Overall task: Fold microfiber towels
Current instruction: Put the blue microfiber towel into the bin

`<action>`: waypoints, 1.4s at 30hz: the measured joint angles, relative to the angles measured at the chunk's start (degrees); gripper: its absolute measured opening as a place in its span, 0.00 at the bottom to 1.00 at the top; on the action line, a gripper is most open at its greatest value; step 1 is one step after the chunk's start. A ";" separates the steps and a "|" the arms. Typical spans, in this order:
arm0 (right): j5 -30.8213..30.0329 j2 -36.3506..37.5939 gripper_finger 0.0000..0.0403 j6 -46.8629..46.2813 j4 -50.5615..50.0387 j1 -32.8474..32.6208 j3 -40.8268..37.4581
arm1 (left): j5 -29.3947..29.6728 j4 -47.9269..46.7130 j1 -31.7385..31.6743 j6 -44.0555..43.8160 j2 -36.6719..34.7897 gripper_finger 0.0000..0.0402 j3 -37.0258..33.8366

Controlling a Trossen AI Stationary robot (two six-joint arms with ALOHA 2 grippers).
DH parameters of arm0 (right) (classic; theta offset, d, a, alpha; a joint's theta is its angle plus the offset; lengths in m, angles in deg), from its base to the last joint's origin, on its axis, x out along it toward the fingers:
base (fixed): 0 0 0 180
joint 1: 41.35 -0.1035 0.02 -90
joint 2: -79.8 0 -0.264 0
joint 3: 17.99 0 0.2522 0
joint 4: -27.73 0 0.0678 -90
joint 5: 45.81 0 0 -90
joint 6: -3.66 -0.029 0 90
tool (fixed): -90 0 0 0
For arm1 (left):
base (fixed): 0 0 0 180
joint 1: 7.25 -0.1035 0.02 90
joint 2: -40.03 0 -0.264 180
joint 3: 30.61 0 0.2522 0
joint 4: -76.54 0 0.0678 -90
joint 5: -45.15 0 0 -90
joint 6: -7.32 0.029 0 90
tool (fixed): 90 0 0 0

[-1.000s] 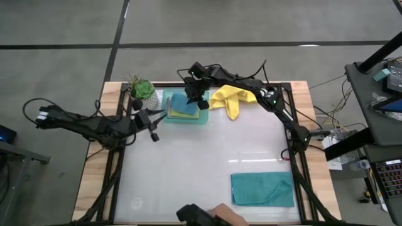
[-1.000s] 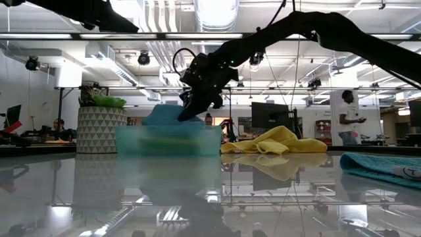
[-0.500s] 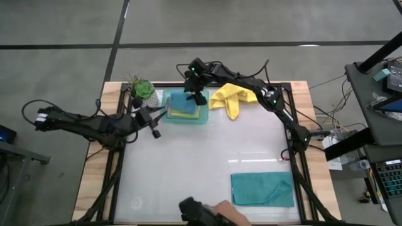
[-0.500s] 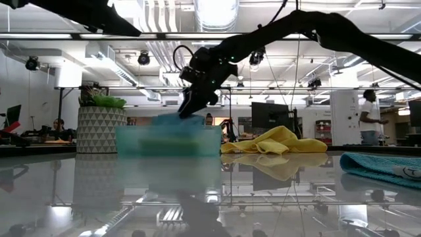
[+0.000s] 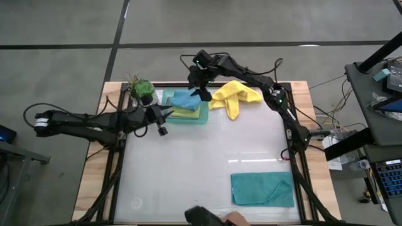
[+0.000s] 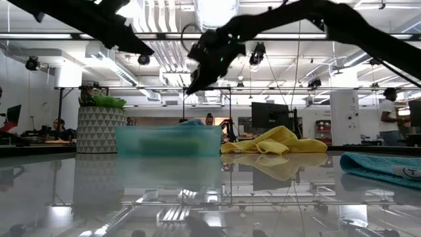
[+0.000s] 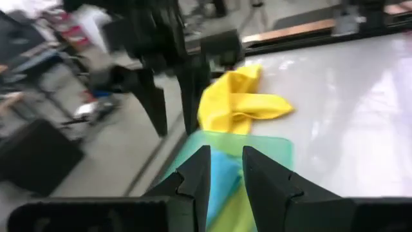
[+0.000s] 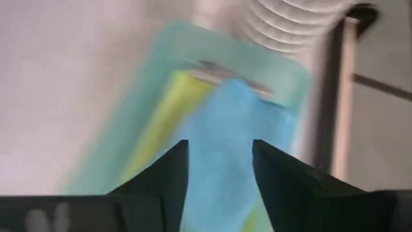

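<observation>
The right end effector [image 5: 202, 90] hangs above the far edge of the mint-green tray [image 5: 164, 96], its fingers [image 8: 161, 177] parted and empty. Its wrist view looks down on a light blue towel [image 8: 225, 129] lying over a lime green towel [image 8: 158, 125] in the tray; the low view hides these behind the tray wall [image 6: 168, 140] but shows the end effector well clear above it. The left end effector [image 5: 164, 116] sits by the tray's near left corner, fingers [image 7: 193, 174] slightly apart, holding nothing. A crumpled yellow towel [image 5: 233, 97] lies just beside the tray. A folded teal towel [image 5: 262, 189] rests near the worktop [image 5: 201, 163] front right. A potted plant [image 5: 142, 90] stands left of the tray.
</observation>
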State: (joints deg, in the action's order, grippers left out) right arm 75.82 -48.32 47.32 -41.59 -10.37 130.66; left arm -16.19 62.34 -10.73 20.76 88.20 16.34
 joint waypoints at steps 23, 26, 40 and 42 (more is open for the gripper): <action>4.92 9.93 0.02 -4.68 -10.98 -18.37 -8.69 | -23.73 -21.53 -15.91 6.40 18.16 0.19 10.47; 4.88 11.97 0.02 -4.70 -6.31 -19.67 -15.22 | -23.77 -21.61 -15.91 6.41 18.51 0.19 10.47; 4.24 29.16 0.02 -12.65 40.70 -17.97 -55.00 | -23.77 -16.83 -15.91 6.67 18.27 0.21 10.43; 4.23 31.00 0.02 -12.66 46.90 -17.70 -59.15 | -23.75 -16.55 -15.91 6.87 18.27 0.24 10.43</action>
State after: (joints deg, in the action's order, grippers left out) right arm 80.05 -17.32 34.66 5.31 -28.06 71.51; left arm -39.94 45.79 -26.65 27.63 106.47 26.77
